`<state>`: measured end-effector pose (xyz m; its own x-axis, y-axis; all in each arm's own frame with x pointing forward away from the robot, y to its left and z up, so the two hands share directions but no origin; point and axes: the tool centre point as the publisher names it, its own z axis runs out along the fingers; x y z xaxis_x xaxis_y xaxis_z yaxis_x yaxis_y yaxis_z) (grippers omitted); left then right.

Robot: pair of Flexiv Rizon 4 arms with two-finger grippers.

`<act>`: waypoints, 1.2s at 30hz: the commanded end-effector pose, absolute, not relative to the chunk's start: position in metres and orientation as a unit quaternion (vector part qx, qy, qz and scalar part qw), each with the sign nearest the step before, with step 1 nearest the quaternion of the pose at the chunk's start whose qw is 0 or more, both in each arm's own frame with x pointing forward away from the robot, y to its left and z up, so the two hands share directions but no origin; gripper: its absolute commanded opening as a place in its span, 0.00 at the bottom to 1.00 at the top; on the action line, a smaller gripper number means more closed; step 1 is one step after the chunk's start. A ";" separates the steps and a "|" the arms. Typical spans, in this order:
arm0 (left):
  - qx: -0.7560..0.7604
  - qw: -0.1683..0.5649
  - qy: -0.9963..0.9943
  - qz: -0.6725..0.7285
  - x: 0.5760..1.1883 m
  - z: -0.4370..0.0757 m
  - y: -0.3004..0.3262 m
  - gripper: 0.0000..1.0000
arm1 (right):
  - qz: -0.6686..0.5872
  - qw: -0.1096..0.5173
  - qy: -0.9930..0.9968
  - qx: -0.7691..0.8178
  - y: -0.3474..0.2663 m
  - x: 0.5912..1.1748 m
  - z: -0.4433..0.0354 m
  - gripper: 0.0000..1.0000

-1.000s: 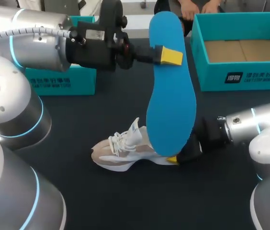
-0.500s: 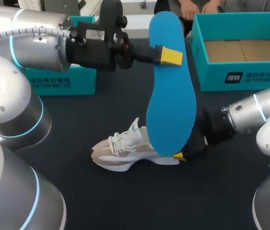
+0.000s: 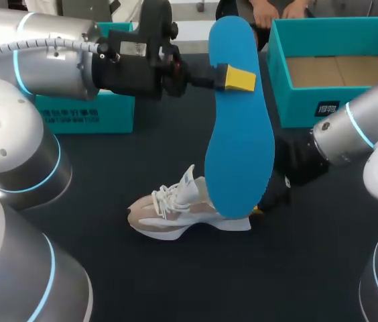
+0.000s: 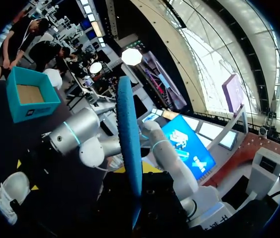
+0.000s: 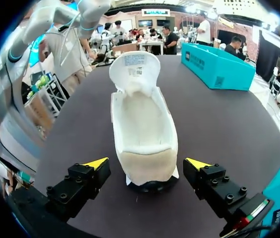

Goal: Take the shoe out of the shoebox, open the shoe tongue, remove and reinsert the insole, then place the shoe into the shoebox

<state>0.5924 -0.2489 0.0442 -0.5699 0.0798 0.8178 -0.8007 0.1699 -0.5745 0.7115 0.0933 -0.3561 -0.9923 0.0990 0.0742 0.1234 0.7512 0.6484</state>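
Left gripper (image 3: 234,78) is clamped on the blue insole (image 3: 239,154) and holds it upright over the table (image 3: 175,282), lower end high above the shoe (image 3: 172,215). The shoe lies on the table, its long axis running straight away from my right gripper (image 5: 147,164), whose fingers (image 5: 96,163) stand apart on both sides of the heel without touching. For reinsertion, I judge the right arm nearer.

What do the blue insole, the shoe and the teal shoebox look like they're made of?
Insole: probably foam, matte blue; thin and holding its shape while upright.
Shoe: pale textile upper and lining, with laces; the sole looks rubbery or foam.
Shoebox: cardboard, teal outside, bare brown flaps on its floor.
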 end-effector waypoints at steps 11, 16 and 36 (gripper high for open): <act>0.272 0.376 -0.665 0.585 0.591 0.043 -0.249 0.00 | -0.101 0.009 -0.986 -0.130 0.091 0.712 -0.327 1.00; 0.272 0.376 -0.665 0.585 0.591 0.043 -0.249 0.00 | -0.109 -0.001 -0.984 -0.143 0.087 0.712 -0.327 1.00; 0.272 0.376 -0.665 0.585 0.591 0.043 -0.249 0.00 | -0.047 0.008 -0.995 -0.088 0.099 0.713 -0.321 1.00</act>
<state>0.5924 -0.2489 0.0441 -0.5699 0.0797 0.8178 -0.8007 0.1698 -0.5745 0.7126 0.0953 -0.3229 -0.9846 0.1721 0.0291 0.1746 0.9690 0.1749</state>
